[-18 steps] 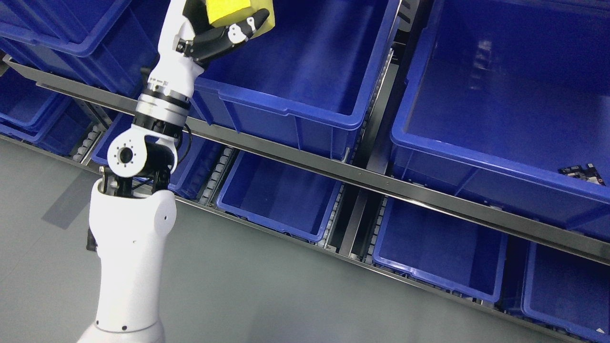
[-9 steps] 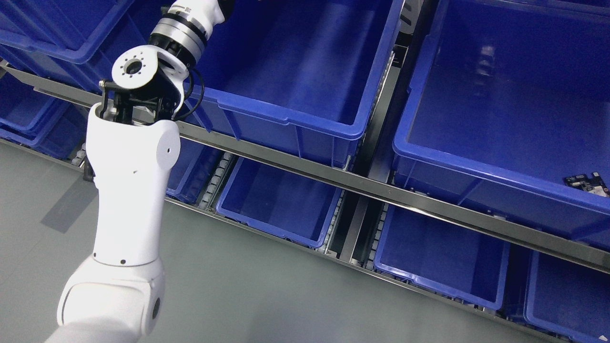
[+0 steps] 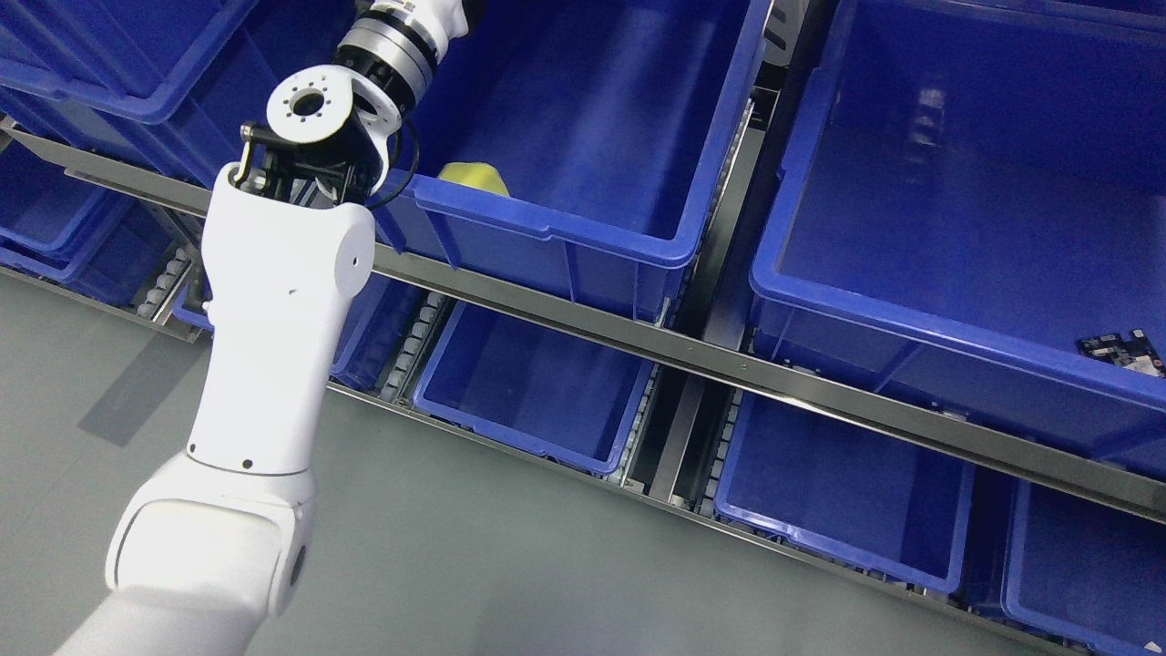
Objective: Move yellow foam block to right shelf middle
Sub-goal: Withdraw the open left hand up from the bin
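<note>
A small yellow foam block [image 3: 474,177] lies inside the large blue plastic bin [image 3: 583,118] on the middle tier of the metal shelf rack [image 3: 692,351], tucked against the bin's near wall towards its left corner, only its top showing above the rim. The robot's white left arm [image 3: 273,310] rises from the lower left, its silver wrist joint [image 3: 392,41] crossing the bin's left side before leaving the frame at the top. The left hand itself is out of view, so whether its fingers are spread or curled cannot be told. The right arm does not appear. The block sits below and to the right of the wrist; its long axis cannot be judged from the sliver showing. The bin's floor beyond the block looks open, while the near rim crowds it. A neighbouring blue bin [image 3: 956,182] stands to the right, across the rack's upright.
</note>
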